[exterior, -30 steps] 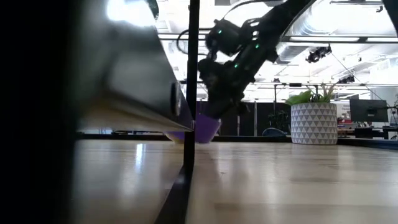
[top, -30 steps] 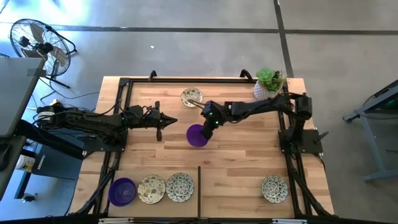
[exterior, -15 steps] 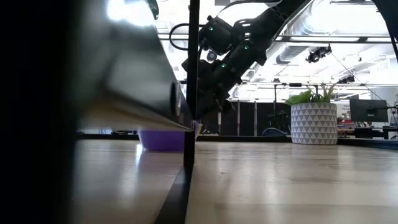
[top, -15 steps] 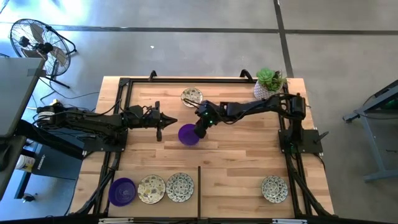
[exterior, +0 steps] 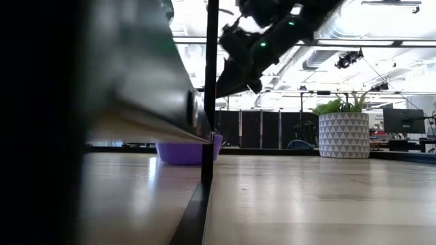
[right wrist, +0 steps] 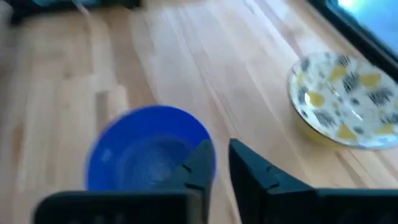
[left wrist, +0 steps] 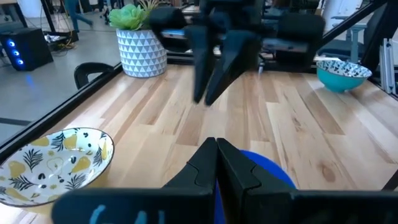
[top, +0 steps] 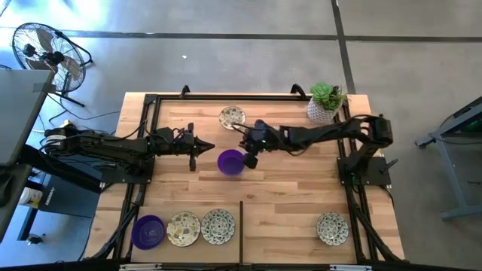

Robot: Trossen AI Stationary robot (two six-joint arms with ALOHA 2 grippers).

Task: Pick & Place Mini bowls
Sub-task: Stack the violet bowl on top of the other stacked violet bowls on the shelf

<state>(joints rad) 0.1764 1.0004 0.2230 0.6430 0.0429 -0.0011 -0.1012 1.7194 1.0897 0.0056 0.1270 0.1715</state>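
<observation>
The right gripper (top: pixel 249 156), fingers slightly apart, hovers just beside the purple bowl (top: pixel 230 162); left gripper (top: pixel 200 147) fingers are together; no writing reads

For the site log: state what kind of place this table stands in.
Most likely a robotics lab or open workshop. The wooden table carries a black frame with two mounted arms, it stands on a bare concrete floor beside a floor fan, and exposed ceiling ducts and monitors show behind.
</observation>
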